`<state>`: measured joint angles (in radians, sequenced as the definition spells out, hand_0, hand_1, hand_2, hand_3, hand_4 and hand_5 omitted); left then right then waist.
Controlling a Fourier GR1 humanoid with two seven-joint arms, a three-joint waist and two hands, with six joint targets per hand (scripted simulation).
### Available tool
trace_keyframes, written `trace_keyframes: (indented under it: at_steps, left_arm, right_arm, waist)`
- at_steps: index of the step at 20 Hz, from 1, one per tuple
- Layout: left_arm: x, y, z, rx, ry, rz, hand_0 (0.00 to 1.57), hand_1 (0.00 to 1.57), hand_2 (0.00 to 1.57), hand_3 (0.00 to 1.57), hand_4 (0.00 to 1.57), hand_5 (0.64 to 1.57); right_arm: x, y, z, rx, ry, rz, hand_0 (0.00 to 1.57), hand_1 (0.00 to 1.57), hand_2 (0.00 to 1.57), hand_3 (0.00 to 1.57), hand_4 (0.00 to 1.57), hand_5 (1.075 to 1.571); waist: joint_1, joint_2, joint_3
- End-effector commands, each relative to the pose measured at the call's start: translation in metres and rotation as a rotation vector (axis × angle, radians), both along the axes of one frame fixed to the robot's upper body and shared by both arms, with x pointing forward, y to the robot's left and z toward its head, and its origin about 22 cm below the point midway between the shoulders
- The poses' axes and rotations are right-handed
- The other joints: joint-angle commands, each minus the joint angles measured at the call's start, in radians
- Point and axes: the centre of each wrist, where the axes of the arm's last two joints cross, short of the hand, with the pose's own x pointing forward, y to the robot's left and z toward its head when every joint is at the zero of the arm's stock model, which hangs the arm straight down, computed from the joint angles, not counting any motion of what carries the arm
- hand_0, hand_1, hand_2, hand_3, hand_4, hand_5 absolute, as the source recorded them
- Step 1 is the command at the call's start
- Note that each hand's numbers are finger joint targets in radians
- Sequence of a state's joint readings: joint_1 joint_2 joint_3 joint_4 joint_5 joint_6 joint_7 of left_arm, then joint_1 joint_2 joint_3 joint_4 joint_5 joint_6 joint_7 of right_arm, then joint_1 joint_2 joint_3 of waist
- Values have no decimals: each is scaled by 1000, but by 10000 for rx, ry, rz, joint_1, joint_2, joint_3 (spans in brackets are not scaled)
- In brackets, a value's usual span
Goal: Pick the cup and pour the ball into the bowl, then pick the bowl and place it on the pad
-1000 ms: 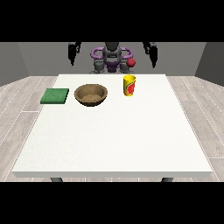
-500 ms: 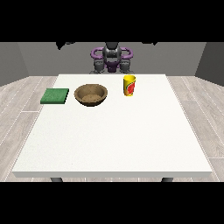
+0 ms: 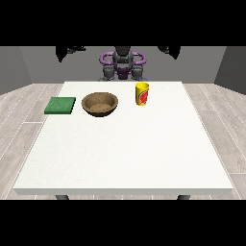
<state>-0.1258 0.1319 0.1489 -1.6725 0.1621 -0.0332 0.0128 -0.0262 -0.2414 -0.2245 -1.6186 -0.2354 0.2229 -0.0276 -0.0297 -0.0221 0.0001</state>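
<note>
Both hands are raised way up and spread wide, higher and further apart than a second ago when they hung near the robot's torso. The hand at the view's left [image 3: 67, 50] and the hand at the view's right [image 3: 169, 50] are just dark shapes against the top edge, so I can't tell if the fingers are open or curled. Well below the right-side hand, the yellow cup [image 3: 141, 93] stands upright on the white desk [image 3: 125, 149]. The wooden bowl [image 3: 100, 104] and green pad [image 3: 60, 105] sit below the left-side hand; nothing on the desk has moved.
</note>
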Motion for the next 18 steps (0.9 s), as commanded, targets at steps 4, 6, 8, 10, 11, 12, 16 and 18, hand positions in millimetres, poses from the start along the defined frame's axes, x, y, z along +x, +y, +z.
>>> trace_keyframes:
  at_steps: [4,6,8,10,11,12,16,18]
  left_arm:
    - [1,-12,-49,194,-1018,24,0,0,0,0,0,1524]
    - [0,-38,-72,114,-891,375,0,0,0,0,0,1526]
    - [14,-18,-79,163,-866,608,0,0,0,0,0,1523]
    - [14,-52,-92,235,-1135,503,0,0,0,0,0,1519]
    - [20,-58,-92,329,-1079,431,0,0,0,0,0,1520]
    - [14,-63,-102,248,-1241,347,0,0,0,0,0,1517]
    - [32,-38,-119,332,-1868,1224,0,0,0,0,0,1530]
    - [33,-53,-131,469,-1348,633,0,0,0,0,0,1517]
  right_arm:
    - [2,11,-23,-49,-767,110,0,0,0,0,0,1570]
    - [6,22,-14,-94,-741,271,0,0,0,0,0,1571]
    - [6,5,-10,-90,-932,620,0,0,0,0,0,1571]
    - [21,7,-2,-127,-1140,551,0,0,0,0,0,1571]
    - [23,3,-6,12,-1062,307,0,0,0,0,0,1571]
    - [27,-15,6,-24,-1381,433,0,0,0,0,0,1571]
    - [16,14,-9,25,-1842,1072,0,0,0,0,0,1570]
    - [30,-9,-10,32,-1547,454,0,0,0,0,0,1570]
  waist:
    - [-116,1118,-3]
    - [-422,1203,-5]
    - [-637,1314,-4]
    - [-601,1678,-5]
    - [-557,1603,-3]
    - [-671,1873,-4]
    - [-1320,2497,-9]
    - [-622,2191,-3]
